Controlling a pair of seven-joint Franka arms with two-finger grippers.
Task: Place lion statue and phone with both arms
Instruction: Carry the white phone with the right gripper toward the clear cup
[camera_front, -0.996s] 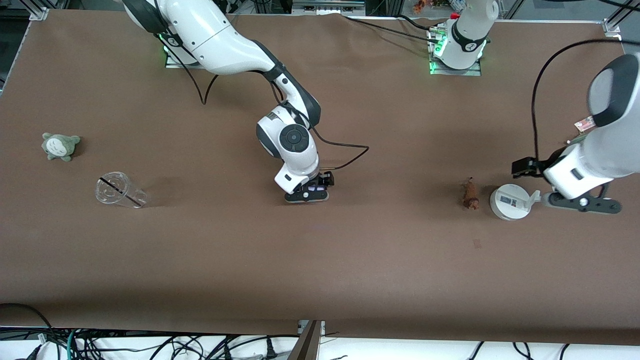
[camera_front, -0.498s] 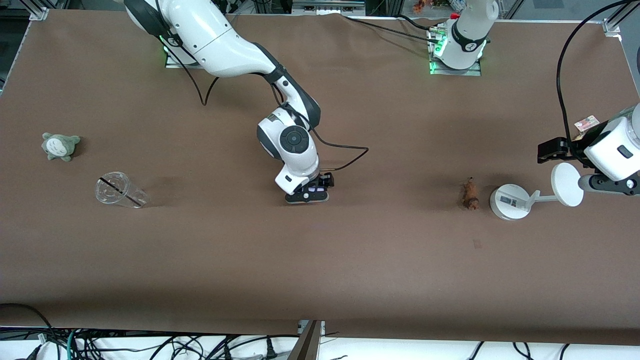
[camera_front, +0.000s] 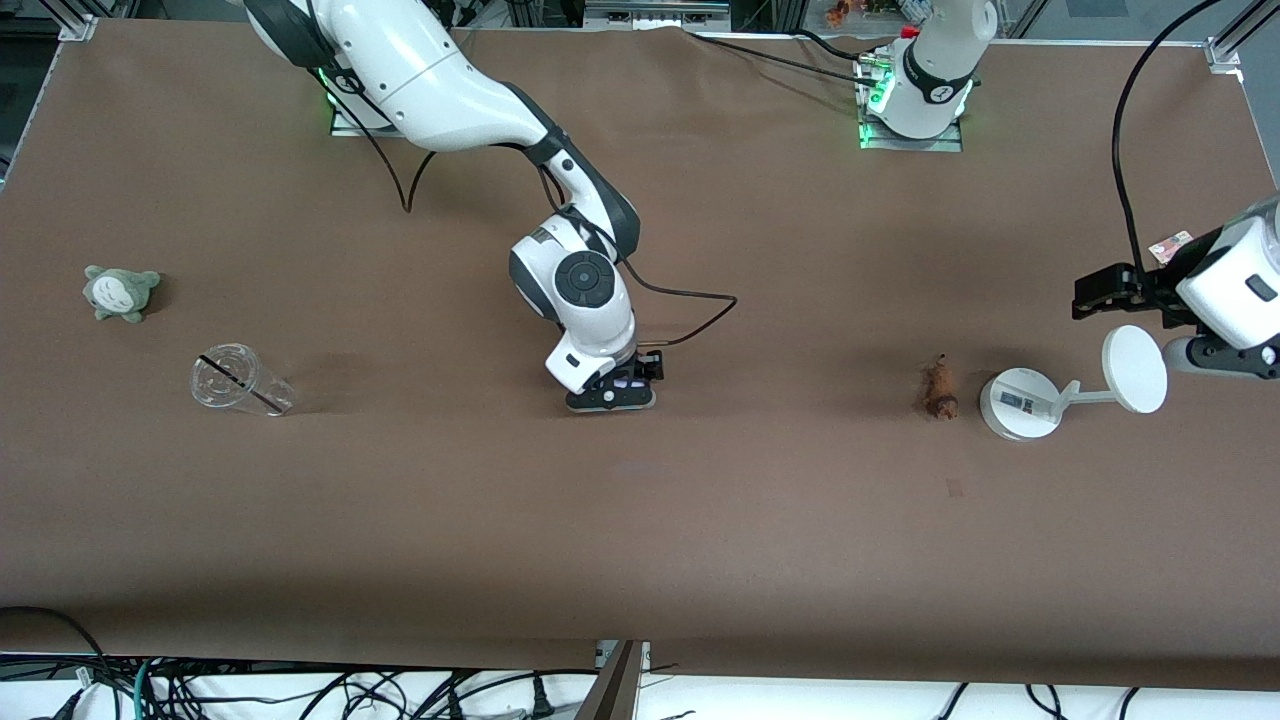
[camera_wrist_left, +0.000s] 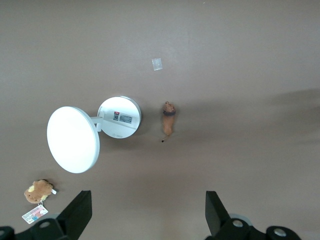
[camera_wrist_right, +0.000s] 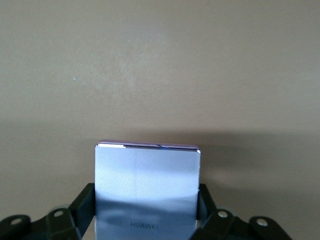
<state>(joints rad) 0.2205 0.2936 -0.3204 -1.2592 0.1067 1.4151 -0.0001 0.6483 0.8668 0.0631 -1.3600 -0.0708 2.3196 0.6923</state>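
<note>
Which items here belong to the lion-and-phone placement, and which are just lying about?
Job items:
- phone, clamped in the right end effector mid-table
- lion statue, on the table beside the stand
- left end effector, open, high over the left arm's end

Lying about:
- white stand
- clear cup
- grey-green plush
- brown plush

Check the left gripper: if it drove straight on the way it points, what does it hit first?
Most likely bare table. The left gripper points down, fingers open, and the lion statue and white stand lie off that line. Height above the table is unclear.
</note>
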